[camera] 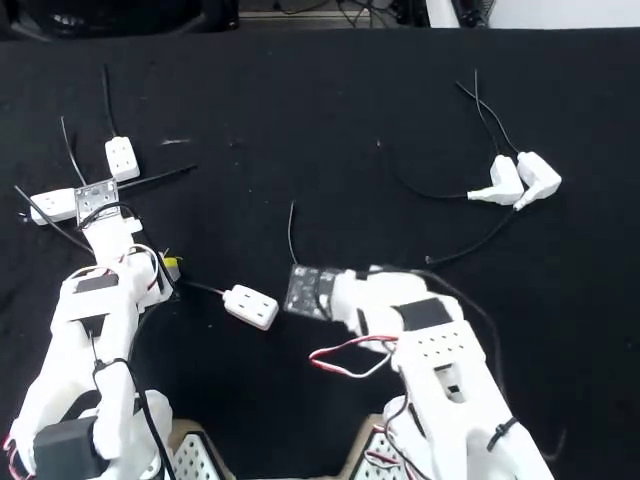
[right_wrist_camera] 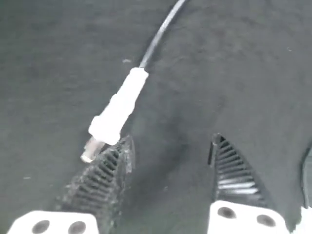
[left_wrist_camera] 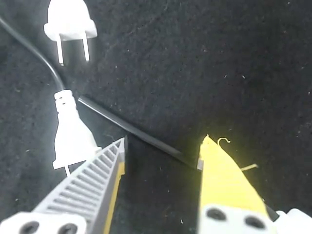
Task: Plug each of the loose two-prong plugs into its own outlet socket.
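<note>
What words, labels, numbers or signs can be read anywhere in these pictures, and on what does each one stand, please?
No text, number or sign can be read in any view.
The white plug, the outlet socket and the black table carry no visible print.
</note>
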Tool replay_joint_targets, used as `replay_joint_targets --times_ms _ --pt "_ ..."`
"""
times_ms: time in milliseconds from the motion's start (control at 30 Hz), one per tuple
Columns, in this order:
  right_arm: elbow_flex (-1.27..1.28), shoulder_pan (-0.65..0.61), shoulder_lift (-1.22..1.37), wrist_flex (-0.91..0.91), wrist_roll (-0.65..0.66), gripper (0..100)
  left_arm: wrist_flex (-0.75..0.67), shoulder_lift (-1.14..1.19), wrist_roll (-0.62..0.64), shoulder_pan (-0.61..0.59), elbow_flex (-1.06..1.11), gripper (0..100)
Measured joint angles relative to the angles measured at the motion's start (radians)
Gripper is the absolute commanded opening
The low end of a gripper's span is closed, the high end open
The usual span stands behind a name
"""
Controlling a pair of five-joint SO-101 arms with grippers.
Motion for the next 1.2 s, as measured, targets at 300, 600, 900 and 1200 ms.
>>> replay_joint_targets --times_ms 300,600,900,1200 --pt "0.000 -0.298 -0.064 0.038 -0.186 23.4 0.000 0.000 0.000 0.000 0.000 25" --pt "-0.057 -0.351 -0.135 0.046 -0.506 23.3 0.000 0.000 0.000 0.000 0.000 25" --pt "-0.077 -0.333 0.044 -0.020 -0.824 23.3 0.000 0.000 0.000 0.000 0.000 25" --pt "-0.143 -0.321 0.331 -0.135 -0.827 3.0 0.000 0.000 0.000 0.000 0.000 25"
